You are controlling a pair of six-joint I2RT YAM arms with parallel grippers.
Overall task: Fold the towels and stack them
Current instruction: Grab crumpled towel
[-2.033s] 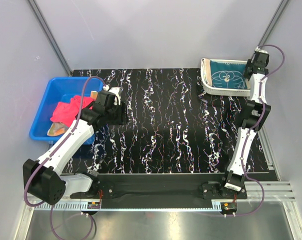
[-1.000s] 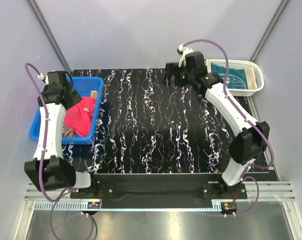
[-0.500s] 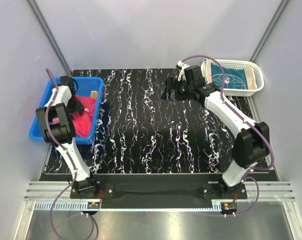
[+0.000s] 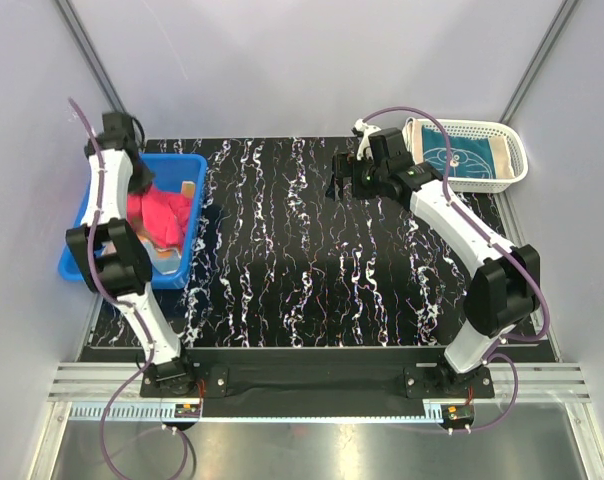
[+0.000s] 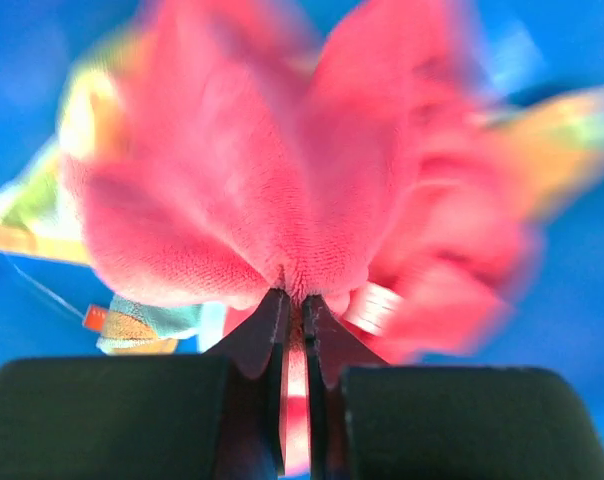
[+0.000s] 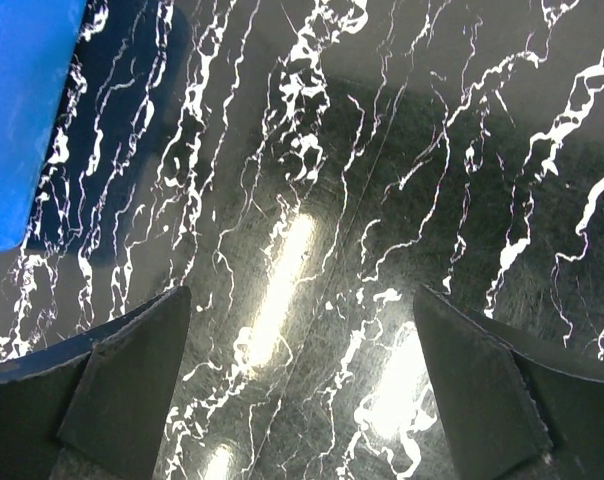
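The black marbled surface [image 4: 312, 260] lies bare in the middle, as it did a second ago. The change is in the blue bin [image 4: 78, 255] at its left edge. There the left arm has dropped in, and the left gripper [image 5: 294, 312], which was spread above the bin a second ago, is now clenched on a fold of the pink towel [image 5: 282, 190]. The cloth bunches up above the jaws, its lower part still in the bin.

So the pick seems made. The next step is likely to carry this towel out to the surface for folding.

The teal towel [image 4: 464, 156] sits unmoved in the white basket [image 4: 517, 170] at far right. An orange towel [image 5: 27, 215] shows beneath the pink one. The right gripper [image 6: 300, 300] has moved up and away from the white basket, hovering over the far surface, jaws wide and empty.
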